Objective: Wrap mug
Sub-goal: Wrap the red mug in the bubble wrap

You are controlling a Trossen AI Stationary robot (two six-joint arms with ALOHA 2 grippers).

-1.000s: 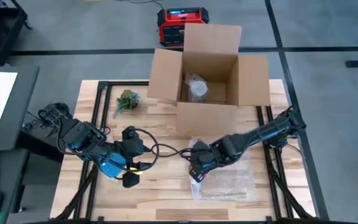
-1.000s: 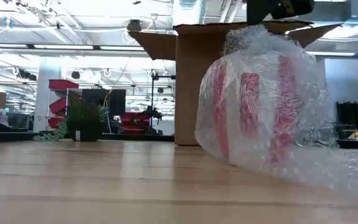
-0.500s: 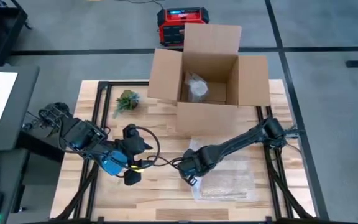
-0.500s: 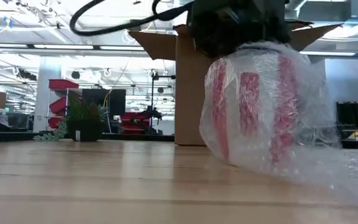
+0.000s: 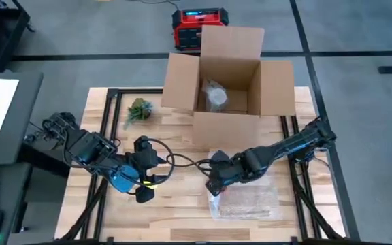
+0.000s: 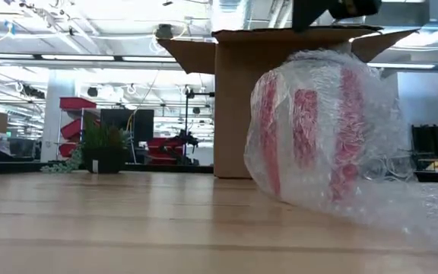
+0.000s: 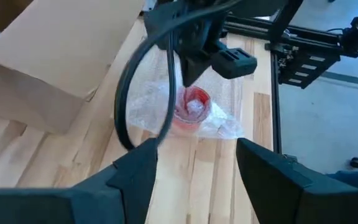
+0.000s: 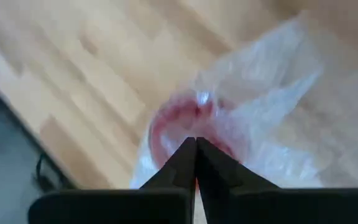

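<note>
Now | table (image 5: 175, 207): cardboard box (image 5: 231, 75) upper centre | bubble wrap (image 5: 247, 199) lower right of centre | mug (image 6: 318, 129), red, swathed in wrap, standing upright, opening facing up | right gripper (image 5: 211, 185) above mug, fingers (image 8: 185, 165) pressed together | left gripper (image 5: 141, 196) lower left of centre, spread, empty

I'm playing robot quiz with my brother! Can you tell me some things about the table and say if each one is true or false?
1. The red mug is covered in bubble wrap. True.
2. The cardboard box is closed. False: its flaps stand open.
3. The right gripper has its fingers pressed together above the mug. True.
4. The little plant sits inside the box. False: it stands on the table, beside the box.
5. The left gripper is holding the mug. False: its fingers are open, apart from the mug.
</note>
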